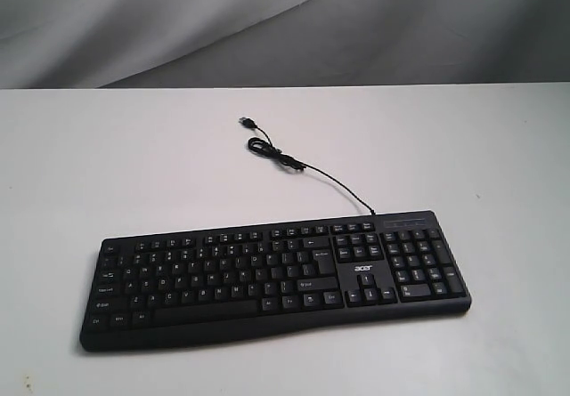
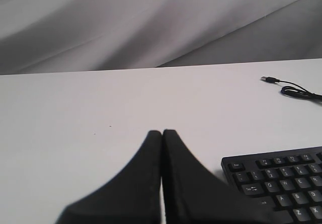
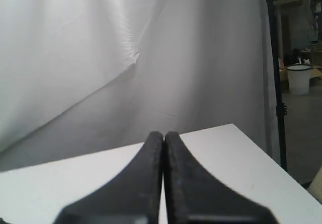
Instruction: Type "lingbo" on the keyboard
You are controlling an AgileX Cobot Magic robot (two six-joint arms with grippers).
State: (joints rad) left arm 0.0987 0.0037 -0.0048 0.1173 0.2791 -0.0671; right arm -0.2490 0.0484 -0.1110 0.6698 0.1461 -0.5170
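Note:
The black keyboard (image 1: 276,276) with white legends and an "acer" logo lies on the white table, number pad to the right; its thin cable (image 1: 303,166) runs back to a loose USB plug. No arm shows in the exterior view. In the left wrist view my left gripper (image 2: 162,132) is shut with nothing in it, above the bare table beside the keyboard's Esc corner (image 2: 282,181). My right gripper (image 3: 163,133) is shut and empty too, pointing over the table's far corner; the keyboard is out of that view.
The white table (image 1: 134,165) stretches around the keyboard. A grey cloth backdrop (image 1: 267,22) hangs behind it. In the right wrist view a dark stand pole (image 3: 275,73) and a white bucket (image 3: 299,79) stand beyond the table's edge.

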